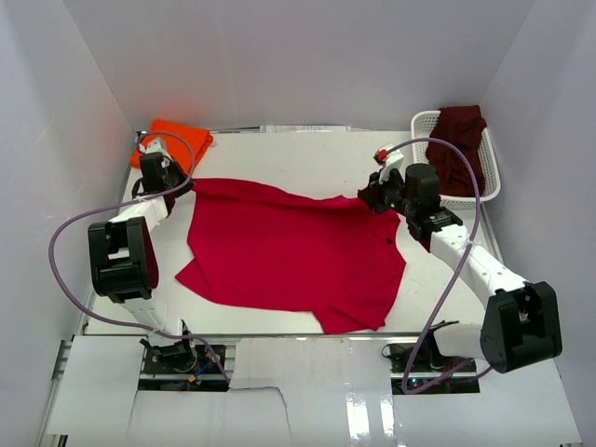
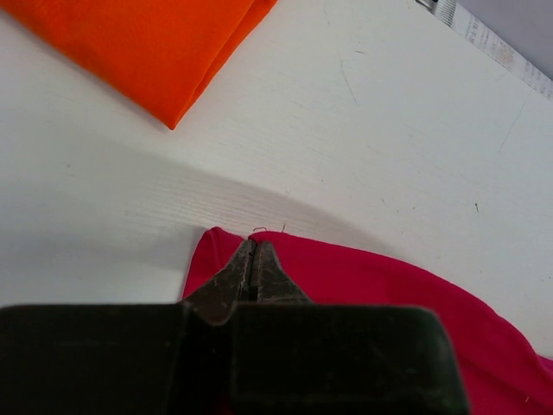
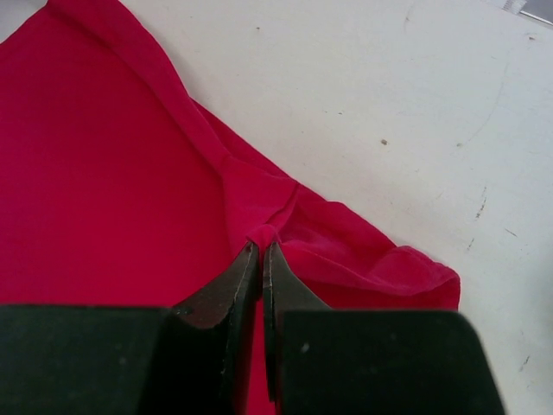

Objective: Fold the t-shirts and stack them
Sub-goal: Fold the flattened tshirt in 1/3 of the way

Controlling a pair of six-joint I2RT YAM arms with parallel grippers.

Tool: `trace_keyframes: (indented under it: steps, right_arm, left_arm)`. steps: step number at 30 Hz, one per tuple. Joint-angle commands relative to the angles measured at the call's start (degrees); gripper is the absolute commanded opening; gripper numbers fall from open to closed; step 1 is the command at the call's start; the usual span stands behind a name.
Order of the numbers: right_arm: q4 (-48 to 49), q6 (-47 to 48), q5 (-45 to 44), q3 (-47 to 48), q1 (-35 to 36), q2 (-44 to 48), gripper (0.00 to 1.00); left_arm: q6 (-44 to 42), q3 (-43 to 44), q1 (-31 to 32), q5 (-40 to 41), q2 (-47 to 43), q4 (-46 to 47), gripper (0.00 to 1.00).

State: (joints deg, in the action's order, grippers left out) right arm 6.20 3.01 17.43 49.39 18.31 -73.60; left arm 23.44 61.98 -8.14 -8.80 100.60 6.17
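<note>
Currently the white table (image 1: 307, 154) is carrying everything. Red t-shirt (image 1: 289, 251) is lying spread across its middle, rumpled, with its far edge running between the two arms. White lattice basket (image 1: 421, 121) is sitting at the far right corner, and the maroon t-shirt (image 1: 461, 140) is hanging bunched inside it. Orange t-shirt (image 1: 182, 140) is lying folded at the far left corner, apart from the red one. Left gripper (image 2: 253, 251) is pinching the red shirt's far left corner, jaws clamped on cloth. Right gripper (image 3: 262, 245) is pinching its far right edge, clamped on a gathered fold.
</note>
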Motion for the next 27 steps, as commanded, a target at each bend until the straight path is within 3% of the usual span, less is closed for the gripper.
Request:
trace_keyframes:
  steps: [1,27]
  right_arm:
    - [1.45,-0.19,-0.82,-0.69,0.77,2.67,0.08]
    - [-0.22,-0.98,-2.23,-7.72,3.67,8.47,0.08]
  left_arm:
    - [0.46,-1.15,-0.73,-0.61,-5.06,-0.2,0.0]
    - [3.8,-5.37,-2.41,-2.36,-7.43,-2.83,0.0]
